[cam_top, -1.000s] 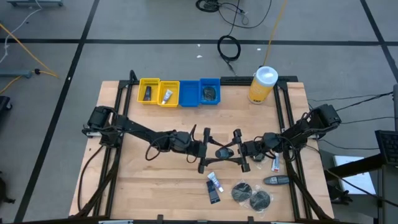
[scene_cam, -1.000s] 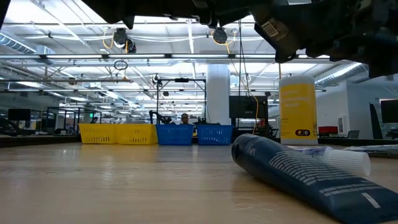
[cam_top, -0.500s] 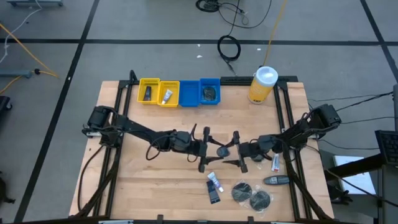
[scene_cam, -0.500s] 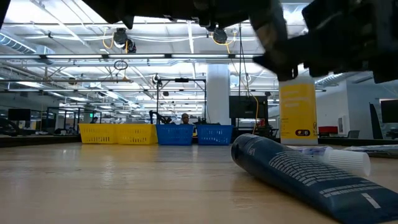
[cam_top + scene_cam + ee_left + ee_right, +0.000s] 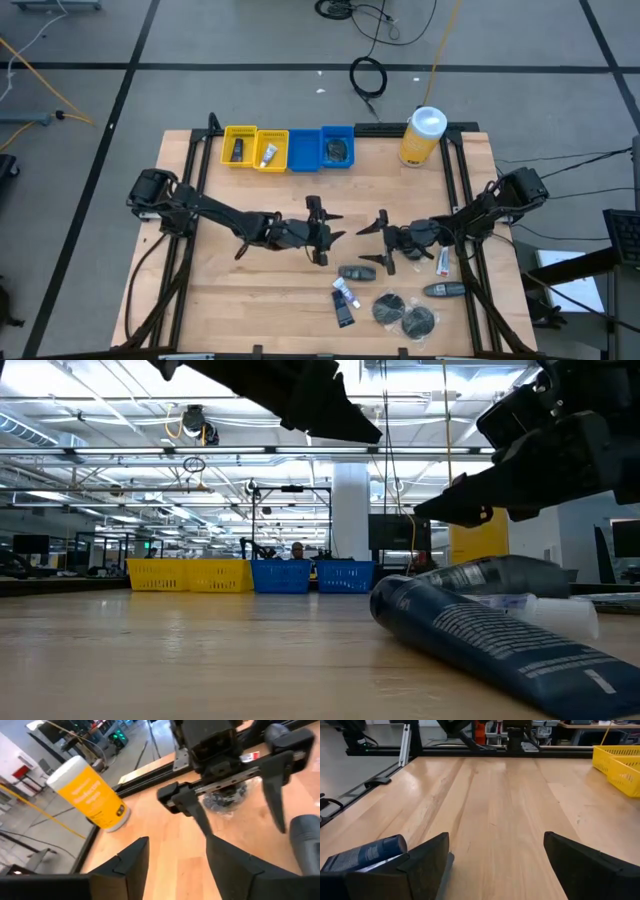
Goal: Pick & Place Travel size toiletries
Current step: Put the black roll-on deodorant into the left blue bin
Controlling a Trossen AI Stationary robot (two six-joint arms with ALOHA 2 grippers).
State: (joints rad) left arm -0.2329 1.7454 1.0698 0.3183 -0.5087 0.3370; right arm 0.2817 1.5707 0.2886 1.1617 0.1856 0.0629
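Left gripper (image 5: 318,228): out over the middle of the table, fingers parted with clear air between them, nothing held; in its own wrist view the 2 dark fingers (image 5: 131,865) show a plain gap.
Right gripper (image 5: 381,243): facing the left one across the table's centre, jaws spread wide and empty; the wrist view shows its fingers (image 5: 427,857) far apart over bare wood.
Dark bottle (image 5: 356,271): lying on its side on the table, just below and between the 2 grippers, touched by neither.
Blue tube (image 5: 343,311): flat on the board near the front edge, just beside a white tube (image 5: 346,291); in the low view this blue tube (image 5: 480,642) fills the foreground.
Round packets (image 5: 388,308): 2 dark flat discs side by side, the second packet (image 5: 416,321) touching or nearly touching the first, right of the blue tube.
Dark stick (image 5: 443,290): lying near the table's right rail, apart from the packets.
Small white tube (image 5: 443,263): beside the right arm, by the right rail.
Bins: 2 yellow bins (image 5: 255,147) and 2 blue bins (image 5: 321,147) in a row at the far edge, with small items inside 3 of them.
Yellow canister (image 5: 422,136): upright with a white lid at the far right corner, also seen as canister (image 5: 91,795) in the left wrist view.
Table (image 5: 240,290): light wood, dark rails down both sides.
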